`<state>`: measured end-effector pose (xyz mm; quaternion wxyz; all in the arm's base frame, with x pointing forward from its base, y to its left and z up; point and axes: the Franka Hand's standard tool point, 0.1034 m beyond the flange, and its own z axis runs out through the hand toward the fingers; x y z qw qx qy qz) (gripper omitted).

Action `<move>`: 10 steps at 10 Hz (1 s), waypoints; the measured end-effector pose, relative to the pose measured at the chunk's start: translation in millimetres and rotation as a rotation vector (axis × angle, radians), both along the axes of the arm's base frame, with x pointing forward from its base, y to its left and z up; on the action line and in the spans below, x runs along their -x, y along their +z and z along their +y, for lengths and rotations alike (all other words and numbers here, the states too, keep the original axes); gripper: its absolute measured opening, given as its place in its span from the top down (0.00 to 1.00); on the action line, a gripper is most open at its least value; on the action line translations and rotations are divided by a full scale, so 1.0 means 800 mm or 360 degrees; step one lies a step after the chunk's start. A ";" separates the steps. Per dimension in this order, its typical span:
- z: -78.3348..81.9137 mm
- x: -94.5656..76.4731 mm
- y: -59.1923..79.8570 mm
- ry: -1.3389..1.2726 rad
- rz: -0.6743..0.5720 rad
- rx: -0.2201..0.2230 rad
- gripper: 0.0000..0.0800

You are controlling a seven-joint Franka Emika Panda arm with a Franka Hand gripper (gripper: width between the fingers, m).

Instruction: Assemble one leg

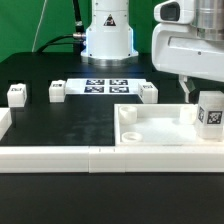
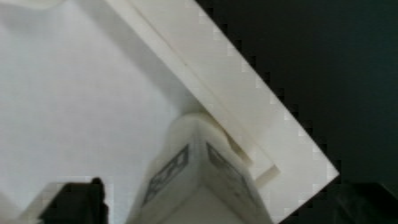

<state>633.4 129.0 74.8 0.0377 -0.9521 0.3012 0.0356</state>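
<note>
A small white leg (image 1: 210,114) stands upright below the robot arm's open claw (image 1: 200,100) at the end of the large white tray (image 1: 160,125) on the exterior view's right. The leg touches the tray. Its black-and-white tag faces the camera. Farther back on the black bench (image 1: 60,125), a second leg (image 1: 148,91) stands just beside the marker board (image 1: 105,85), with a third leg (image 1: 57,91) and a fourth leg (image 1: 16,95) across from it. The wrist view shows the leg (image 2: 199,175) close to the tray's edge.
</note>
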 end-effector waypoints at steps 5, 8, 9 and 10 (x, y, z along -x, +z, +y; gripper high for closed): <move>-0.001 -0.002 0.002 0.0748 -0.0079 0.0041 0.19; -0.010 -0.001 -0.002 0.0927 -0.0111 0.0042 0.35; -0.010 -0.001 -0.002 0.0923 -0.0111 0.0042 0.52; -0.010 -0.001 -0.002 0.0923 -0.0110 0.0042 0.52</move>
